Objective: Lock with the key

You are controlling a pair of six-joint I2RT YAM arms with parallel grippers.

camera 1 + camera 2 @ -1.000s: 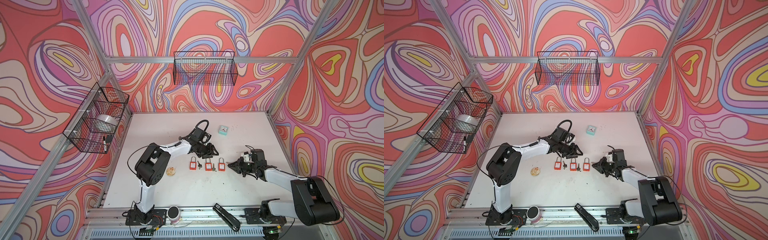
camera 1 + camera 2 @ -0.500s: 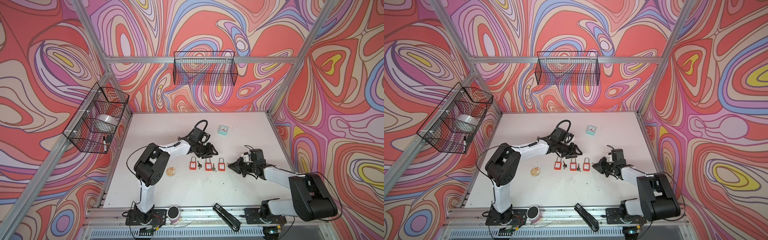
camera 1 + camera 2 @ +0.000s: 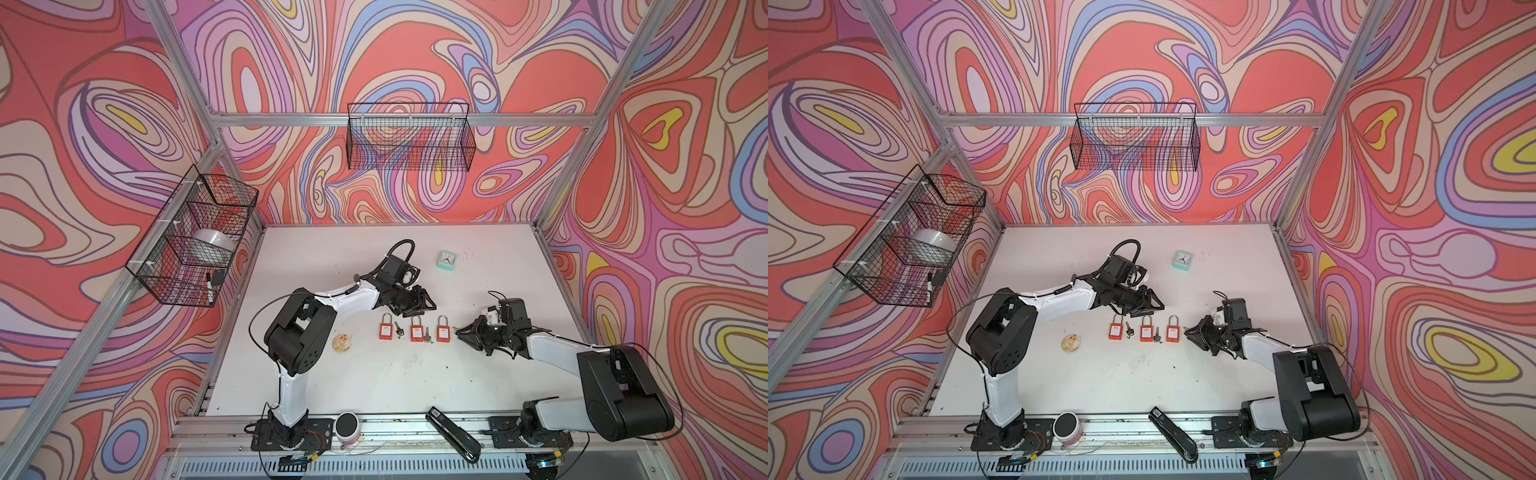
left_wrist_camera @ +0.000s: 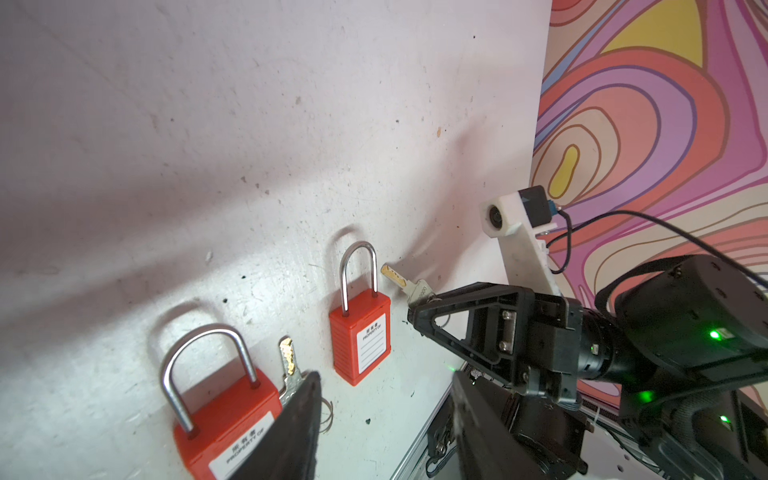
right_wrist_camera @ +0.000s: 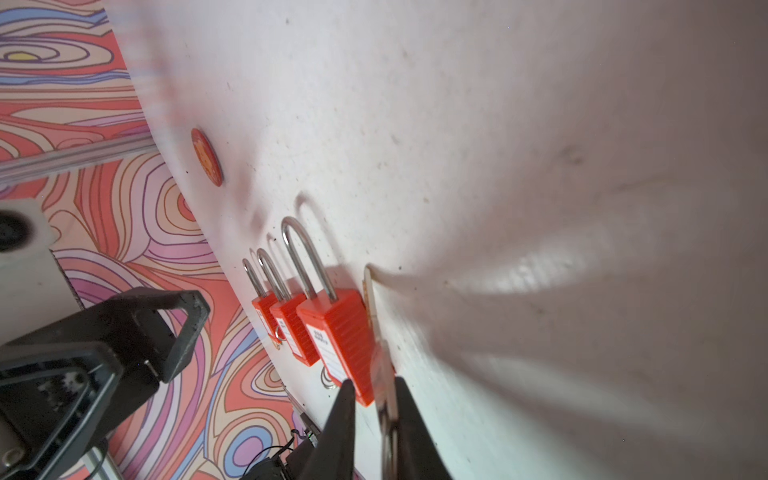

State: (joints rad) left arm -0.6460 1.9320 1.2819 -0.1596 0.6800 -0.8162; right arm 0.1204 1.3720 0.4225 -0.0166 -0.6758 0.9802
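While our left fingers [image 4: 291, 424] hang spread and empty, our right fingers [image 5: 415, 424] sit slightly parted. The key [image 5: 380, 361] leans between them.

Plastic padlock [image 4: 345, 349], glossy metal shackle [image 4: 358, 270], perhaps brass key [image 4: 405, 282].

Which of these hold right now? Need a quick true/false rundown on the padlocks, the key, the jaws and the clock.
1. Three red padlocks lie in a row on the table. True.
2. The left gripper has its jaws clamped on a padlock. False: they stand apart with nothing between them.
3. A key sits between the jaws of the right gripper, next to the rightmost padlock. True.
4. That key is already in the keyhole. False: it is outside, alongside the shackle.
5. The small clock sits in a wall basket. False: it stands on the table, behind the padlocks.
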